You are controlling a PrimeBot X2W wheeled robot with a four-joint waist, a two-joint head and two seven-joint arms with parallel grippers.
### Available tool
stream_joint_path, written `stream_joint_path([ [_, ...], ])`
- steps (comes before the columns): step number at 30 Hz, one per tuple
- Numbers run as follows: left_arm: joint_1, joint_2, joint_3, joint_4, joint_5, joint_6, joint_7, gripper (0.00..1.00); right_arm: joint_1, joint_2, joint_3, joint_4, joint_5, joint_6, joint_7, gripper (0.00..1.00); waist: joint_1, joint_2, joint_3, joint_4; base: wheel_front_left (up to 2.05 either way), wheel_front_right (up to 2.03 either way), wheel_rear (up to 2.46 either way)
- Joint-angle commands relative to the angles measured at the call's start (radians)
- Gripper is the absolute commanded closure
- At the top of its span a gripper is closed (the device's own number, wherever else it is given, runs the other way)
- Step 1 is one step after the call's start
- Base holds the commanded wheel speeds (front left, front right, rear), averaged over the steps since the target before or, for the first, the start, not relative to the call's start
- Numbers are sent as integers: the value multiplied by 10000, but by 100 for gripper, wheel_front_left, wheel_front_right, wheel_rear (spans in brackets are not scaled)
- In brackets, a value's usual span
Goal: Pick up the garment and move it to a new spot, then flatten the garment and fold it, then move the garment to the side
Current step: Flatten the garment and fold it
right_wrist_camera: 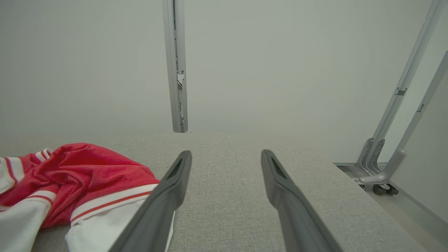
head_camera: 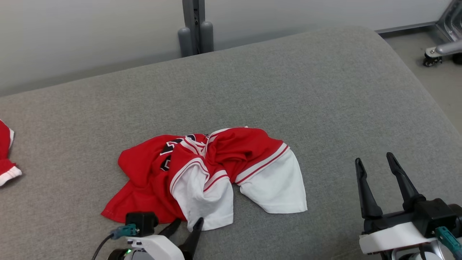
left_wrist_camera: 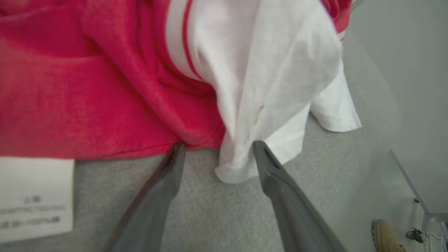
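- garment [head_camera: 202, 169], red jersey w/ white sleeves & striped trim: crumpled heap, lower centre of head view, on grey fabric surface [head_camera: 288, 90].
- black lettering partly showing on red cloth, upper left of heap; not legible.
- two white sleeves at bottom & lower right of heap.
- left gripper [head_camera: 187, 225], bottom edge of head view, left of centre: jaws spread wide, nothing clamped; tips at garment's near edge, by the nearer white sleeve.
- left wrist view, centre frame: left gripper [left_wrist_camera: 218, 147] w/ one finger each side of that sleeve's lower corner; one tip at red hem, other against white cloth; actual contact can't be told.
- white care label [left_wrist_camera: 35, 196], lower left of same view, flat on the fabric; print blurred.
- tan shoe [left_wrist_camera: 385, 238], lower-right corner of that view.
- right gripper [head_camera: 374, 159], lower right of head view: jaws wide apart, empty, well apart from garment, fingers pointing up-frame.
- right wrist view: bare grey fabric btwn fingers; garment at lower left, partly behind one finger.
- second red-&-white cloth item [head_camera: 5, 151], left edge of head view, mid-height, cut off by frame.
- grey post [head_camera: 195, 25], top centre, against pale wall; wheeled metal frame [head_camera: 438, 50], upper-right corner.
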Motion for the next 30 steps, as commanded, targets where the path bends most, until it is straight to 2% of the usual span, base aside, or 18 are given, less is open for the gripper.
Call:
stream_joint_path([
  [1,-379,60,172,367,-47,171,-8,0,-181,-7,6,-23,65,1,-14,0,0,-1,392,-357,0,0,0],
  [3,-640,179,164,842,146,215,-114,0,-269,1,22,-31,66,1,-14,0,0,-1,473,-450,0,0,0],
  [4,-730,160,134,958,70,103,-182,54,-305,4,31,-35,64,1,-14,0,0,-1,490,-490,0,0,0],
  [5,-779,124,71,1014,-124,-13,-169,100,-332,7,31,-34,69,1,-14,0,0,-1,496,-517,0,0,0],
  [10,-1295,-22,-531,98,-1343,-416,206,100,-261,10,-4,12,43,1,-14,0,0,-1,410,-544,0,0,0],
  [13,-1720,-29,-680,-673,-2243,-443,478,100,-263,16,62,81,27,1,-13,0,0,-1,274,-499,0,0,0],
  [15,-2133,-56,-466,-963,-2729,-264,441,100,-322,17,167,121,23,1,-13,0,0,-1,171,-481,0,0,0],
  [19,-3291,-78,8,-790,-2773,266,242,100,-490,-55,378,195,39,1,-13,0,0,-1,68,-491,0,0,0],
  [23,-4439,161,501,-73,-2713,475,38,100,-551,-111,478,277,86,1,-13,0,0,-1,4,-496,0,0,0],
  [30,-5822,531,706,789,-2572,293,39,100,-548,-230,526,343,153,1,-13,0,0,-1,-91,-384,0,0,0],
])
